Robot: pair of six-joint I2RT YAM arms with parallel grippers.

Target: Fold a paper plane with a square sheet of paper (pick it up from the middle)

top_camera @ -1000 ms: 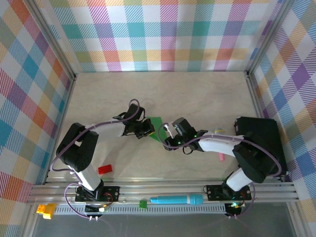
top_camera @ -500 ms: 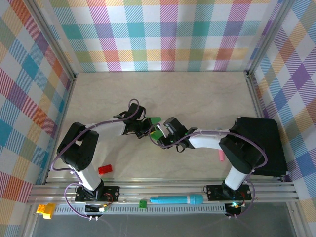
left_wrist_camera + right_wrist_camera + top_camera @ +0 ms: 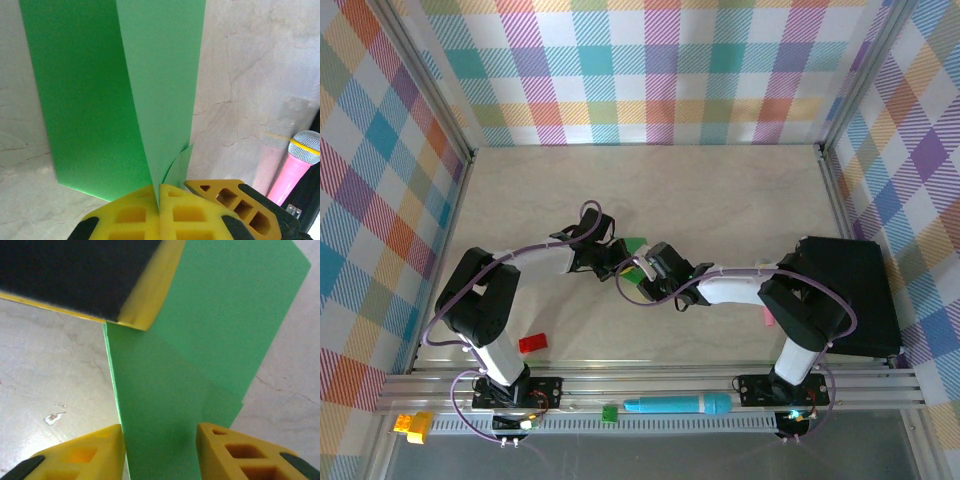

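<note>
The square sheet of paper is bright green and creased lengthwise, with most of it hidden under the two grippers at mid-table. In the left wrist view the paper rises in a fold, and my left gripper is shut on its near edge. My left gripper and right gripper meet tip to tip over the sheet. In the right wrist view my right gripper is open, its yellow fingers standing on either side of the green strip. A left finger crosses the top of that view.
A black case lies at the right with a pink microphone beside it. A red block lies front left. On the front rail sit a teal marker, a tiny green block and a yellow piece.
My right gripper has moved left up to the left gripper and over the paper, hiding more of the sheet, and its jaws have narrowed slightly. The left gripper has stayed shut in place.
</note>
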